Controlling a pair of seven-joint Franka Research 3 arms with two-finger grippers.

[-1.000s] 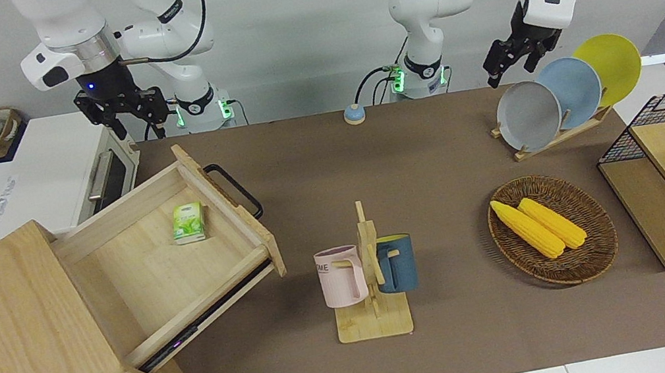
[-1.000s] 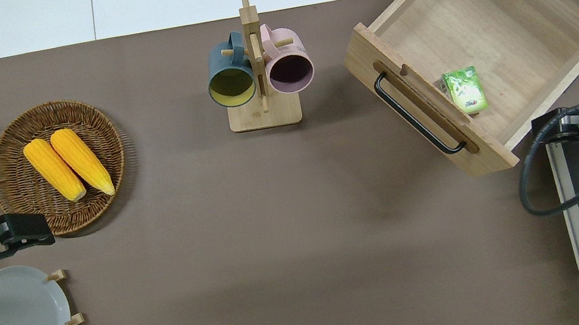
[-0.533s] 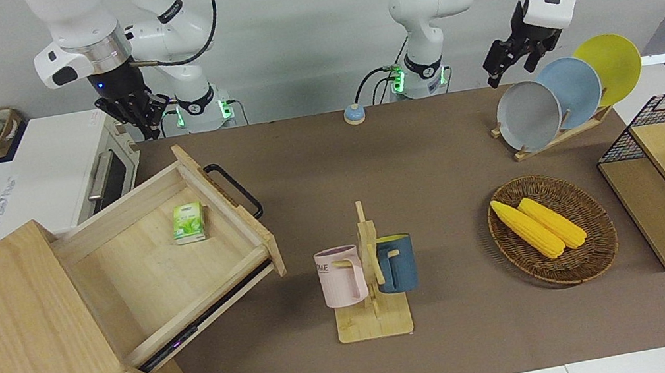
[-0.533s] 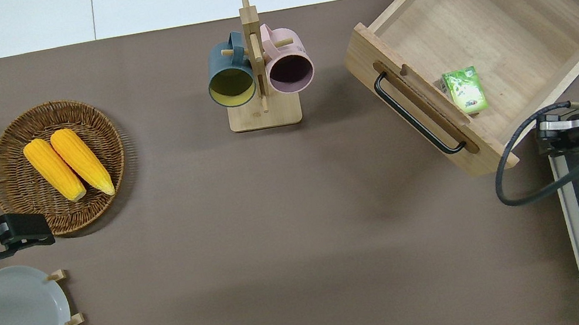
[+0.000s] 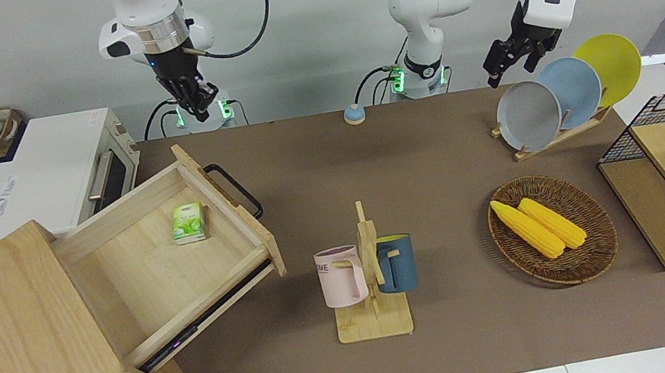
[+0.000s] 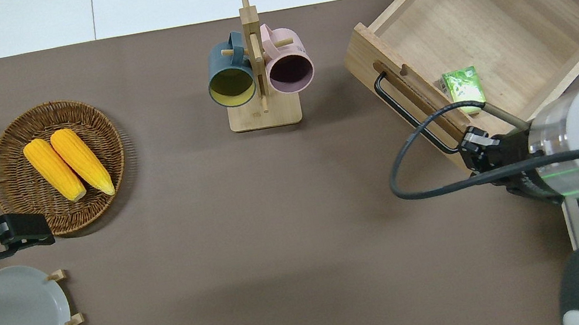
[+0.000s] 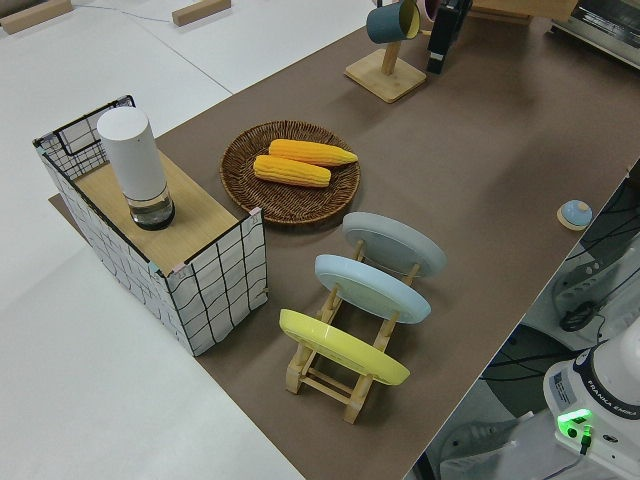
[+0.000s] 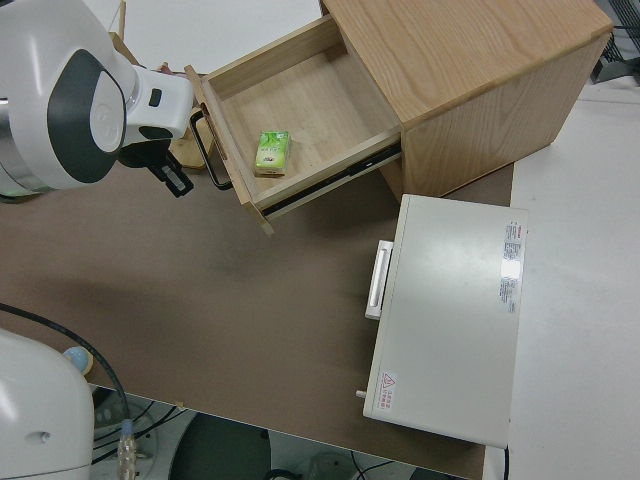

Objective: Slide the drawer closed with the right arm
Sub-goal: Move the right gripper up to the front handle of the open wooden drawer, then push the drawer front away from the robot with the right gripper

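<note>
The drawer (image 6: 482,39) is pulled far out of the big wooden cabinet (image 5: 10,344) at the right arm's end of the table. It sits at a slant, with its front and black handle (image 6: 412,116) turned toward the middle of the table. A small green packet (image 6: 464,90) lies inside, close to the front board, so it should ride along when the drawer goes in. The right gripper (image 6: 472,149) is up in the air. Seen from above, it hangs over the front corner of the drawer that is nearer the robots, by the end of the handle. I cannot tell if its fingers are open or closed. It touches nothing yet. I think it is there to get to the outside of the front board, because pushing there would send the drawer into the cabinet. The push has not started. The white oven (image 8: 450,320) sits close by, nearer the robots, so the arm has little room on that side. The left arm is parked.
</note>
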